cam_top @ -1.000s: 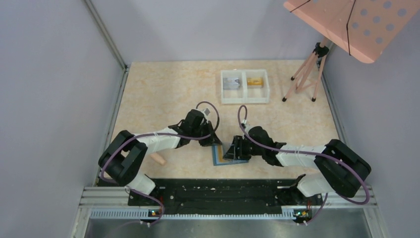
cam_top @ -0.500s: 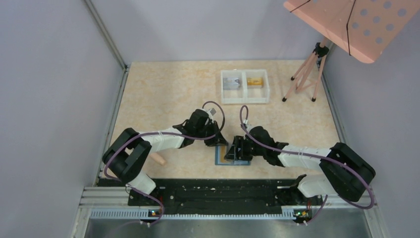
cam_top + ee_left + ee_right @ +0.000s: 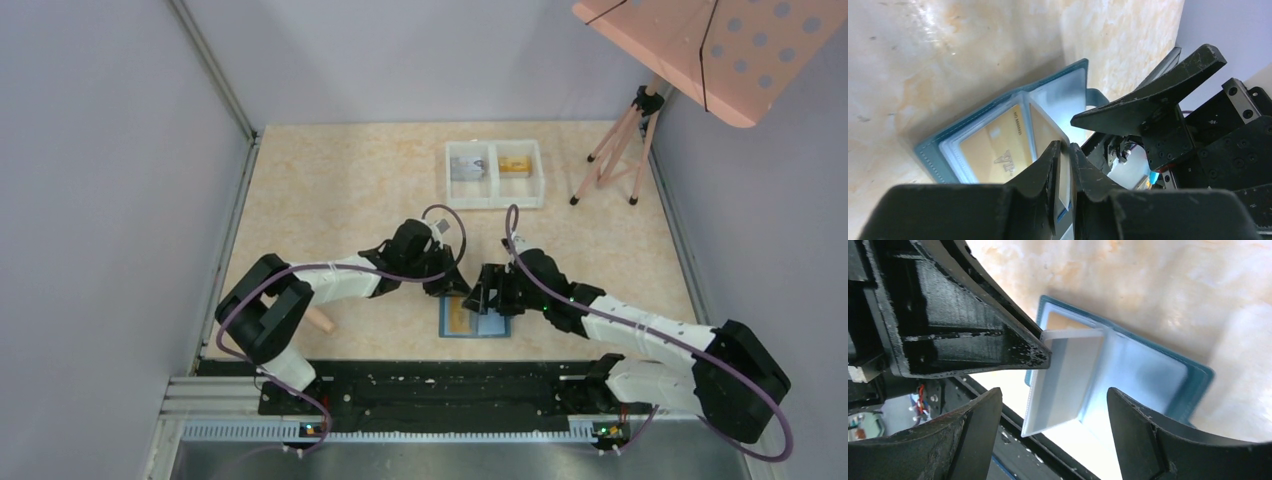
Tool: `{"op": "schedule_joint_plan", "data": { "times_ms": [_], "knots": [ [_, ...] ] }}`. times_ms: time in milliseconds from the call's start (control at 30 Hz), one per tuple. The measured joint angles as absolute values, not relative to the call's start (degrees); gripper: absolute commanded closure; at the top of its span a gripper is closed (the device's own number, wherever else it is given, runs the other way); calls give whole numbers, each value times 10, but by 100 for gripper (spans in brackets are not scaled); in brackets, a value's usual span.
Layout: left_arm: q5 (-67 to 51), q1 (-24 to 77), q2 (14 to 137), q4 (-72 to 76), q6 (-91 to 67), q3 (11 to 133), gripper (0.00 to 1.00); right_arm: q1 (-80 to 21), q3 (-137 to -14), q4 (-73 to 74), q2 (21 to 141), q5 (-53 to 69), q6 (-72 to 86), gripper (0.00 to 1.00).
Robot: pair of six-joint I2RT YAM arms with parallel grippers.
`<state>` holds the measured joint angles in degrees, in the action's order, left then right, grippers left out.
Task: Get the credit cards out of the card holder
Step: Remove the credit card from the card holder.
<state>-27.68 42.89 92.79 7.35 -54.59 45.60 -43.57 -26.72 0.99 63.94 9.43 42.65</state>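
The teal card holder (image 3: 478,324) lies open on the table near the front edge. An orange-gold credit card (image 3: 990,150) sits in its left pocket, also seen in the right wrist view (image 3: 1063,320). My left gripper (image 3: 451,284) is shut on the corner of a clear inner pocket leaf (image 3: 1063,385) and holds it lifted off the card holder (image 3: 1153,375). The leaf holds a greyish card. My right gripper (image 3: 1054,397) is open, with one jaw on each side of the lifted leaf and not touching it.
A white two-compartment tray (image 3: 494,203) at the back holds a grey item and an orange one. A tripod (image 3: 615,150) with a pink perforated board (image 3: 700,50) stands at the back right. A small peach object (image 3: 320,320) lies by the left arm.
My left gripper has moved slightly right. My right gripper has shifted right and back, uncovering the gold card. The card holder sits slightly further right.
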Motion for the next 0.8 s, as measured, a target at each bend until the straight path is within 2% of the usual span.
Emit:
{"op": "schedule_joint_plan", "data": {
  "times_ms": [233,367,533,800],
  "knots": [
    [-294,443,950,80,-552,488,77,-434,-306,136,564,24,410,27],
    [-307,454,971,96,-556,505,76,-433,-328,181,521,-1,402,33],
    [-302,456,974,91,-555,506,72,-433,-328,202,507,0,400,44],
    [-246,443,930,28,-542,500,73,-433,-321,165,534,48,402,57]
  ]
}}
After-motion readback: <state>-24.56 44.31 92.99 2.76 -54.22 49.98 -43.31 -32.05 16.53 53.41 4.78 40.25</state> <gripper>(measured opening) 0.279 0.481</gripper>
